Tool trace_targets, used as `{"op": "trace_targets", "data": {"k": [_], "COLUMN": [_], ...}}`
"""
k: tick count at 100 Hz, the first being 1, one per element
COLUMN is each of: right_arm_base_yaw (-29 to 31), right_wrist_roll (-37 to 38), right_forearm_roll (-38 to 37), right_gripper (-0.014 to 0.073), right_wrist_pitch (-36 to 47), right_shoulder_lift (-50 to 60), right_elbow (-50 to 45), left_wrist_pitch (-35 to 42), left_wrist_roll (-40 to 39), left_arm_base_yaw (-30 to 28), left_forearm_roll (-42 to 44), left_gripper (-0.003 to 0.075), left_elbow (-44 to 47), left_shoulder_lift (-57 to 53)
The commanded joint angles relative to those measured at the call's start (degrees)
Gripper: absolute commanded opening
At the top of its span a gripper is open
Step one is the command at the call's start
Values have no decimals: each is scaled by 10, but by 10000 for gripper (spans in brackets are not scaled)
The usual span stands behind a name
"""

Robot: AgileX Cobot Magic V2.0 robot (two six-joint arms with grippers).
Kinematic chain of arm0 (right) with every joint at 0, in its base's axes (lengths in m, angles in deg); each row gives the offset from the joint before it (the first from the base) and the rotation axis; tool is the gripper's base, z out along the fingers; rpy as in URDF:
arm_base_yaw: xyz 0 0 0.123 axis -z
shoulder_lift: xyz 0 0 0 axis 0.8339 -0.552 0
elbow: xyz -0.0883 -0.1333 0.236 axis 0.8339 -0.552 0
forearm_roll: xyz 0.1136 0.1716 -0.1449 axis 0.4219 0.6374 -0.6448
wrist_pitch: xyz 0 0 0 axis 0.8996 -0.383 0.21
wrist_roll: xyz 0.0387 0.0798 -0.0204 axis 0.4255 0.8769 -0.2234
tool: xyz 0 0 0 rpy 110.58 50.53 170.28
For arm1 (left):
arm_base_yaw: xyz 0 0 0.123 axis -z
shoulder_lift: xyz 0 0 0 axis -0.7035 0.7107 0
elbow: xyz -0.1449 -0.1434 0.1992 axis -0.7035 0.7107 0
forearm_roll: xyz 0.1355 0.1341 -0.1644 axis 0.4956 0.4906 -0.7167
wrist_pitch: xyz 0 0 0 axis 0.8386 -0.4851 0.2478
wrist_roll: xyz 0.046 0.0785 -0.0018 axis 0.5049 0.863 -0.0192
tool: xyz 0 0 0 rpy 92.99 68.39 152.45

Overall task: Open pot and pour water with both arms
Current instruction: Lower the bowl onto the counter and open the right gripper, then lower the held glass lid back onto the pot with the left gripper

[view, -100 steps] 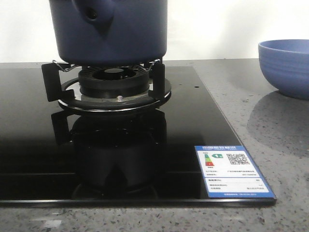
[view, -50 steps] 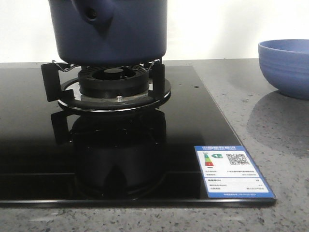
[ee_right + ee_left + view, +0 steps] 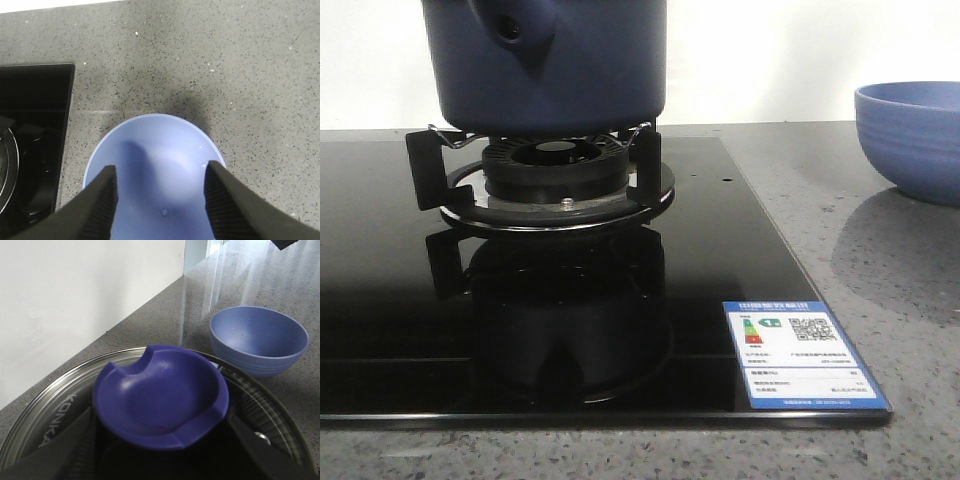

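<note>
The dark navy pot (image 3: 550,70) sits on the burner stand (image 3: 555,190), its handle stub (image 3: 515,25) facing me and its top cut off by the front view. In the left wrist view its glass lid (image 3: 50,405) lies closed, with a blue dished knob (image 3: 160,395) in the middle. My left gripper (image 3: 162,442) straddles that knob, a dark finger (image 3: 70,442) on each side. Shadow hides where the fingers meet the knob. My right gripper (image 3: 159,182) hangs open above the light-blue bowl (image 3: 160,160), holding nothing.
The black glass cooktop (image 3: 720,230) carries an energy label (image 3: 805,350) at its front right corner. The light-blue bowl (image 3: 910,135) stands on the grey speckled counter (image 3: 880,260) to the right of the cooktop. A white wall (image 3: 75,300) runs behind.
</note>
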Motion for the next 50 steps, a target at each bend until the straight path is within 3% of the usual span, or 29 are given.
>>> {"op": "trace_targets", "data": {"k": [1, 50], "right_arm_base_yaw": [3, 3], "right_wrist_roll": [-6, -6], "right_forearm_roll": [13, 13], "right_gripper": [356, 356], "right_wrist_pitch": [28, 28], "right_shoulder_lift": [23, 23], "right_elbow": [18, 18], "left_wrist_pitch": [-10, -38], "left_wrist_roll": [-4, -9], "left_arm_base_yaw": [5, -6], "left_forearm_roll": [-40, -27], "left_gripper": [316, 316], "left_elbow": [-20, -20], "left_shoulder_lift": [-18, -19]}}
